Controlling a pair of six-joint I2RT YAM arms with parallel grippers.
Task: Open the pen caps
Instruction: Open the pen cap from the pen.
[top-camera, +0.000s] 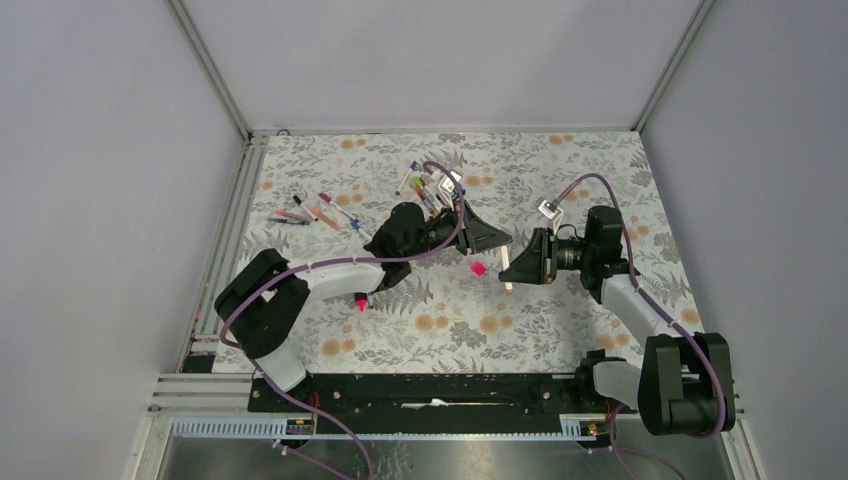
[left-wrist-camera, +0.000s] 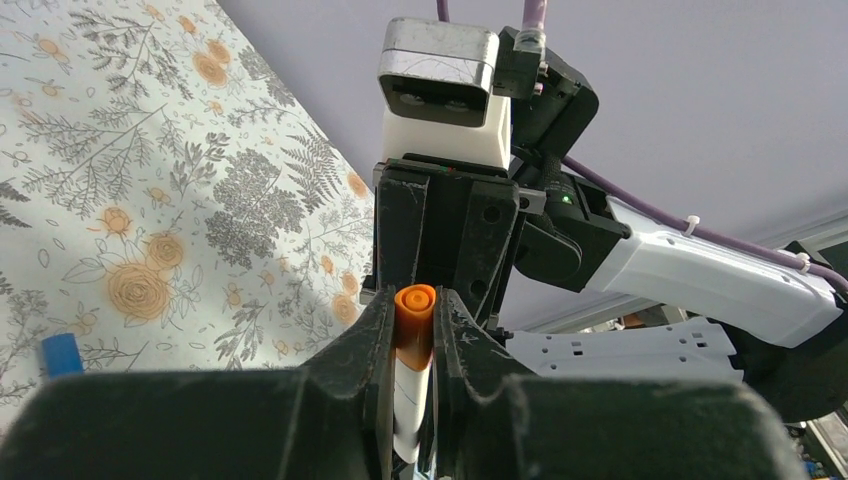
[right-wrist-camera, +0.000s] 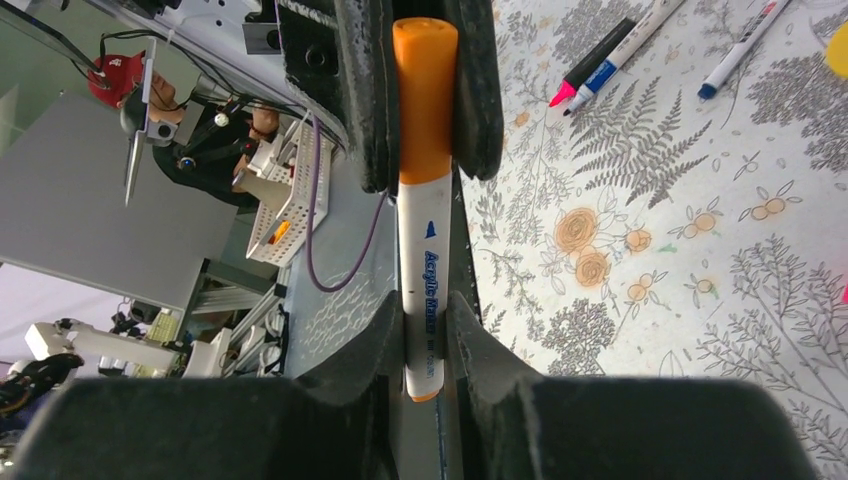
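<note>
Hovering over the middle of the table (top-camera: 560, 330): one pen (right-wrist-camera: 422, 260), gripped at both ends.
Risk as I see it: the right gripper (right-wrist-camera: 425, 320) only pinches the white barrel down near its tail, so an off-axis tug could lever the pen loose or twist it, and the orange cap (right-wrist-camera: 425, 90) might pop and fly off. The left gripper (left-wrist-camera: 413, 330) is closed down narrow, pinched tight on that cap; the right one is clamped on the barrel. The spare pens (top-camera: 320, 212) lie far left.
</note>
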